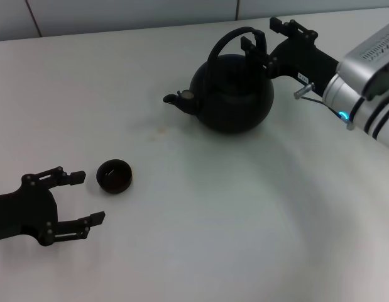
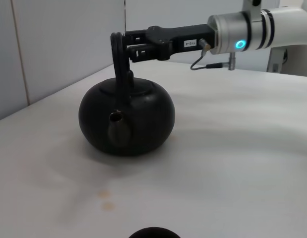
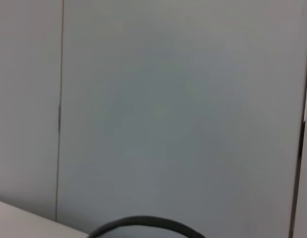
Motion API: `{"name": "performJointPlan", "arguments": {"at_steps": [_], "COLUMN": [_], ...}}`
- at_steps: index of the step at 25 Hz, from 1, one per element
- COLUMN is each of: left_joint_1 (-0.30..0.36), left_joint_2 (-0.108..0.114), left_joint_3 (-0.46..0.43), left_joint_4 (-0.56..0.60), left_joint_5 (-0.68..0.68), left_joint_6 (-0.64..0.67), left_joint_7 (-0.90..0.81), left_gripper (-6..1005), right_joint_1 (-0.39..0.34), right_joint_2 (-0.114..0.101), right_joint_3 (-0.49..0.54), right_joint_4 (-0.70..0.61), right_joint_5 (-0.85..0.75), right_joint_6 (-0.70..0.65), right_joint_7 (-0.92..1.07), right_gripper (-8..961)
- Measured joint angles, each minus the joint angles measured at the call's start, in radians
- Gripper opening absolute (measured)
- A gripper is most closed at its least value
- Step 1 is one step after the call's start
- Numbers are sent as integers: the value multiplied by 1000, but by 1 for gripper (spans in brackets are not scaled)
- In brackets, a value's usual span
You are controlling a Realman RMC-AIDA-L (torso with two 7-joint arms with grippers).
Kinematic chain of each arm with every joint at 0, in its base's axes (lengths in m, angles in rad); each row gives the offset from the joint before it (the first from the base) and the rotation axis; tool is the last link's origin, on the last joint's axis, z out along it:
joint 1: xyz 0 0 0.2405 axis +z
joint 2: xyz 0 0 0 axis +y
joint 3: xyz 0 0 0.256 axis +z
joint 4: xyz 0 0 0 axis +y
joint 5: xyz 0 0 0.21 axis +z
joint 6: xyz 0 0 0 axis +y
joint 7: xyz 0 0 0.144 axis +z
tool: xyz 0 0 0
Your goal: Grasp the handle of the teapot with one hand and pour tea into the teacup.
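**Right hand at teapot handle, cup waiting by left hand**

Teapot sits upright on the white bench, at about 12 o'clock from bench centre in head view, w/ its short spout pointing toward 9 o'clock. Handle arches over the top, joined at both sides.

Right hand reaches in from 2 o'clock, level w/ the top of the handle. Its 2 fingers are spread apart, not clenched: 1 finger lies against the handle's right end, the other stands farther back toward the wall. Left wrist view shows the same hand from the side, fingertips right at the handle above the pot body; can't tell if they press on it. Right wrist view shows only wall and a thin dark arc of the handle.

Teacup stands on the bench at about 8 o'clock from the teapot, well apart from it, mouth up. Its rim just shows in left wrist view.

Left hand lies low at 8 o'clock on the bench, fingers spread, released, holding nothing; teacup sits just beside its upper fingertip, not touching.
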State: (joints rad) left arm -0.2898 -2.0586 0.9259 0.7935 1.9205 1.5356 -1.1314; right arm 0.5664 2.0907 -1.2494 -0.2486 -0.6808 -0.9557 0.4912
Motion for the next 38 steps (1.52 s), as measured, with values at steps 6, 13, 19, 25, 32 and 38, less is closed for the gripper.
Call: {"name": "performJointPlan", "arguments": {"at_steps": [6, 13, 19, 25, 32, 38], "left_joint_1": [0, 1, 0, -5, 0, 23], "left_joint_2": [0, 0, 1, 1, 0, 0], "left_joint_3": [-1, 1, -2, -50, -65, -67], "left_joint_4": [2, 12, 16, 28, 40, 37], "left_joint_5": [0, 0, -2, -13, -34, -46], "left_joint_6": [2, 6, 45, 176, 284, 322], "left_joint_7": [-6, -8, -3, 2, 25, 71], "left_gripper": [847, 847, 847, 847, 847, 847], "right_joint_1": [-73, -149, -169, -231, -304, -387], "right_joint_2": [0, -1, -20, -25, -23, -16], "right_joint_3": [-6, -4, -85, -90, -67, 51], "right_joint_4": [-34, -35, -84, -277, -363, -370], "right_joint_5": [1, 1, -159, -494, -646, -751], "right_joint_6": [-104, -282, -437, -606, -711, -789], "right_joint_7": [-1, 5, 121, 251, 296, 300], "right_gripper": [709, 710, 708, 709, 710, 710]}}
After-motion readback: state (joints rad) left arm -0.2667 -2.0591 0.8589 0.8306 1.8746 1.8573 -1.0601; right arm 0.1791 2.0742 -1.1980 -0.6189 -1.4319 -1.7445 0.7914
